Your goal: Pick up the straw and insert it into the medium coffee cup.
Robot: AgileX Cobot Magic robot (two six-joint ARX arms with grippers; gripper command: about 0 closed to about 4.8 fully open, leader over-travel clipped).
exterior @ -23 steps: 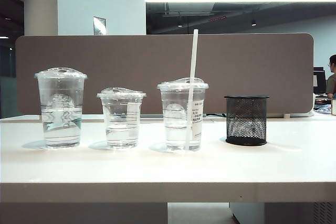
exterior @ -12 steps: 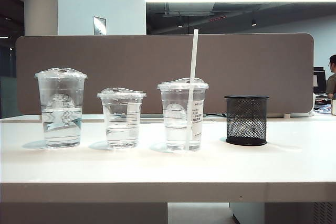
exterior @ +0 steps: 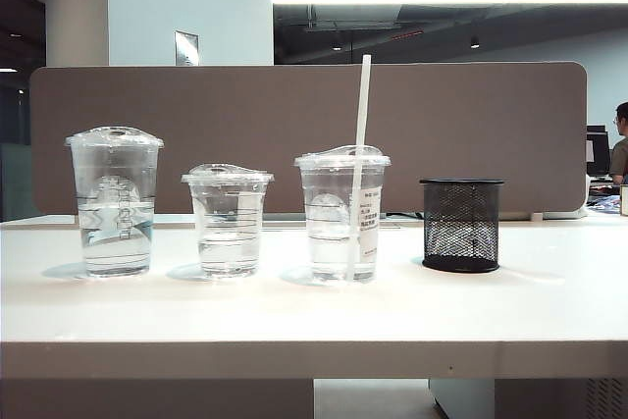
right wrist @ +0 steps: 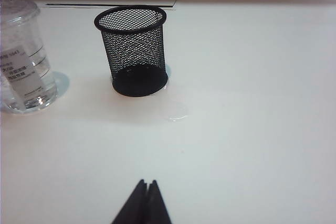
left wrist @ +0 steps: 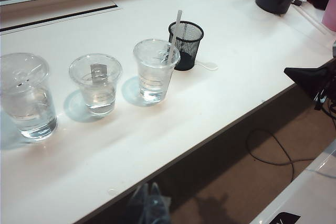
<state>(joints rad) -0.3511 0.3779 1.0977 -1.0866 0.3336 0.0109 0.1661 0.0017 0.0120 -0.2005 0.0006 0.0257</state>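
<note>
Straw (exterior: pixel 360 144) stands in the medium coffee cup (exterior: pixel 341 215); right tool (right wrist: pixel 145 203) clenched empty, left tool clenched empty too; a nudge could topple it.

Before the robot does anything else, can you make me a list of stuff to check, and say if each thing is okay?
1. Straw in the medium coffee cup, the one with the label: ok, it goes down through the lid.
2. All three cups upright, including the tallest cup and shortest cup: ok.
3. Black mesh pen holder standing beside the labelled cup, apart from it: ok.
4. Right tool shut, holding nothing, back from the holder above the table: ok.
5. Left tool open or shut: ok, it is shut, holding nothing.
</note>
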